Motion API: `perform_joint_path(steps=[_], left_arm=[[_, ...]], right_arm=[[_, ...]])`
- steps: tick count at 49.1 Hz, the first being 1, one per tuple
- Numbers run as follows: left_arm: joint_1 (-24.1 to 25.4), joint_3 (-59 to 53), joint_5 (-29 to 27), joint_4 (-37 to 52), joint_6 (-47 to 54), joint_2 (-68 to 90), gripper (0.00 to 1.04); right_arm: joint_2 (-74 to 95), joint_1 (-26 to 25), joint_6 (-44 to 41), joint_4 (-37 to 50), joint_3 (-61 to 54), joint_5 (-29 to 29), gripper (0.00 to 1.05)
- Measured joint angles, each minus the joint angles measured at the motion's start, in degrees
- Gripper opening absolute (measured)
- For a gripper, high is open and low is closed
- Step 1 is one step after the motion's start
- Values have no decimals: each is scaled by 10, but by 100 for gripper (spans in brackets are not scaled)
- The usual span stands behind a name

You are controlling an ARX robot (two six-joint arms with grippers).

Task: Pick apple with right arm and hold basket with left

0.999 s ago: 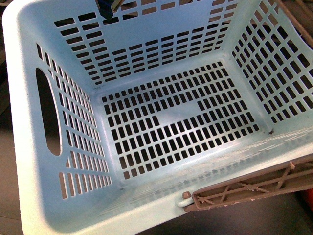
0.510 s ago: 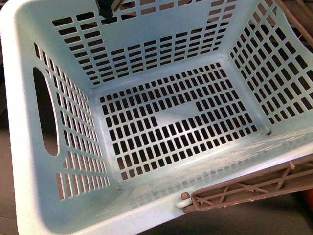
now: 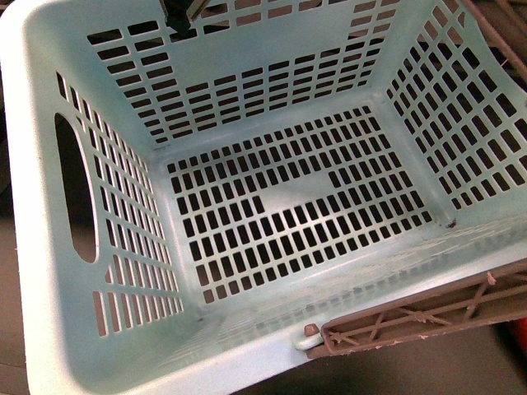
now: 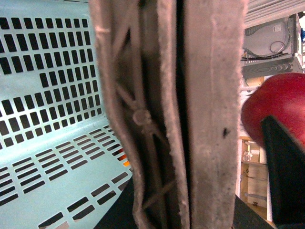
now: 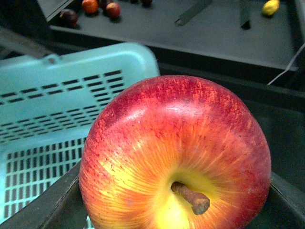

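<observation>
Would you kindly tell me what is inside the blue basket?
Nothing shows inside the basket; its slotted floor is bare. The brown handle covers a strip of the near wall.

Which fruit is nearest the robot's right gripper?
The red apple with the yellow patch, held in the right gripper. The other little fruits lie far off on the dark table.

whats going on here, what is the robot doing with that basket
The right gripper is shut on a red and yellow apple, held up near the rim of a light blue basket. Nothing lies in the basket. Its brown handle runs between the fingers of the left gripper, but whether they are clamped on it cannot be told. So the apple is picked up and not yet in the basket.
</observation>
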Motion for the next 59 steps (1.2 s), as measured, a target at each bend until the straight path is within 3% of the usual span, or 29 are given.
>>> perform_joint_path(steps=[11, 21, 25, 29, 38, 48, 56, 59], left_arm=[[0, 0, 0, 0, 0, 0, 17], [0, 0, 1, 0, 0, 0, 17], [0, 0, 1, 0, 0, 0, 17], [0, 0, 0, 0, 0, 0, 17], [0, 0, 0, 0, 2, 0, 17], [0, 0, -3, 0, 4, 3, 17], [0, 0, -2, 0, 4, 3, 17], [0, 0, 0, 0, 4, 3, 17]], right_arm=[[46, 92, 33, 35, -25, 36, 79], [83, 122, 54, 58, -25, 57, 79], [86, 127, 61, 59, -26, 59, 87], [82, 128, 68, 61, -28, 62, 98], [38, 110, 88, 52, -36, 96, 96], [-81, 64, 131, 7, -69, 179, 96], [-101, 58, 140, 9, -74, 179, 96], [-106, 50, 110, 90, -107, 148, 88]])
